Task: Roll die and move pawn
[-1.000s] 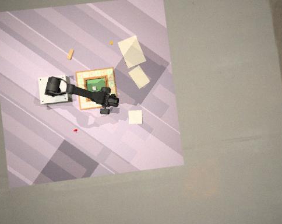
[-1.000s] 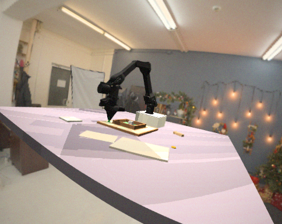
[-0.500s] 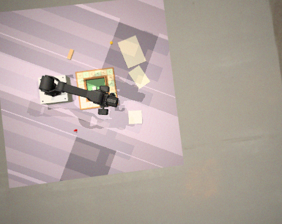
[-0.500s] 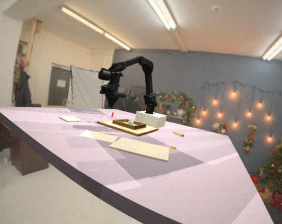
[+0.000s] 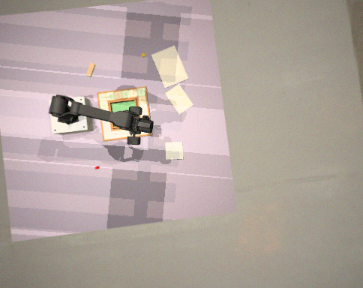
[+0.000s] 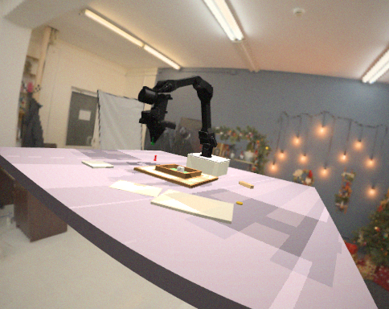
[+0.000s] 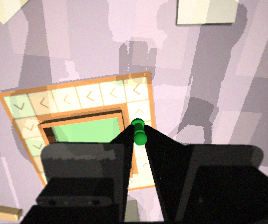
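My gripper [image 6: 153, 140] [image 7: 138, 129] is shut on the green pawn [image 6: 152, 143] [image 7: 140, 137] and holds it well above the board [image 5: 103, 136] [image 6: 207, 179] [image 7: 152, 79]. In the wrist view the pawn overlaps the column of arrow squares beside the tray. The tray [image 5: 123, 100] [image 6: 174, 173] has brown walls and a green floor. The white die [image 6: 181, 169] lies inside it; its top pips are too small to read. In the top view the arm hides the die and the pawn.
A red piece [image 5: 97, 167] [image 6: 155, 158], a small yellow piece [image 5: 143, 55] [image 6: 239, 203] and a wooden block [image 5: 91, 70] [image 6: 246, 185] [image 7: 4, 212] lie around the board. Three flat cream plates lie beyond it: large [image 5: 169, 67], middle [image 5: 179, 99] and square [image 5: 174, 151] [image 7: 207, 11].
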Motion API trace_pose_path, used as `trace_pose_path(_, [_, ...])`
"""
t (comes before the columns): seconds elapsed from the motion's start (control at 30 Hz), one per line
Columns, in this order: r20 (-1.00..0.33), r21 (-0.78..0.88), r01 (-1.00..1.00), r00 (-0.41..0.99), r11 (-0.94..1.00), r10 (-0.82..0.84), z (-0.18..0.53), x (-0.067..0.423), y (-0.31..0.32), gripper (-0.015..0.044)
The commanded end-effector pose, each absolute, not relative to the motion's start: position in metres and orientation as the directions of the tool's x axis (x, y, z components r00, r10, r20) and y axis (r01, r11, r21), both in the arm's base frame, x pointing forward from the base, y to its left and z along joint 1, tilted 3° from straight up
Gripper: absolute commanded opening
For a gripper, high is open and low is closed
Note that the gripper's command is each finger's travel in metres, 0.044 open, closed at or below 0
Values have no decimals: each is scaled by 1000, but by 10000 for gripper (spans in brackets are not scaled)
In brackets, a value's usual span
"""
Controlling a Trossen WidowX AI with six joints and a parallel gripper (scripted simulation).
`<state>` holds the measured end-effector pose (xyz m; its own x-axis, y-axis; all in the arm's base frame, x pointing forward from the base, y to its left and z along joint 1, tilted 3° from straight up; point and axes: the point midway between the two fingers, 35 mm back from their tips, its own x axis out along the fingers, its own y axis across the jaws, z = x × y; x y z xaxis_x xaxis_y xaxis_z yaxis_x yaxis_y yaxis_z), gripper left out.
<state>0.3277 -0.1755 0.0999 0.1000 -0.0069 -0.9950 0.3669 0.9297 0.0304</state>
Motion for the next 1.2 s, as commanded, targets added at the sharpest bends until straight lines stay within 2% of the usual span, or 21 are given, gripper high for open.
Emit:
trace_pose_path(0.0, [-997,37,365,83,930,7,69,347,-159,0])
trace_pose_path(0.13, [-996,39,365,84,930,9,47,364,-146,0])
trace_pose_path(0.53, [-996,39,365,84,930,9,12,367,-144,0])
trace_pose_path(1.17, [-996,39,365,84,930,9,-6,368,-144,0])
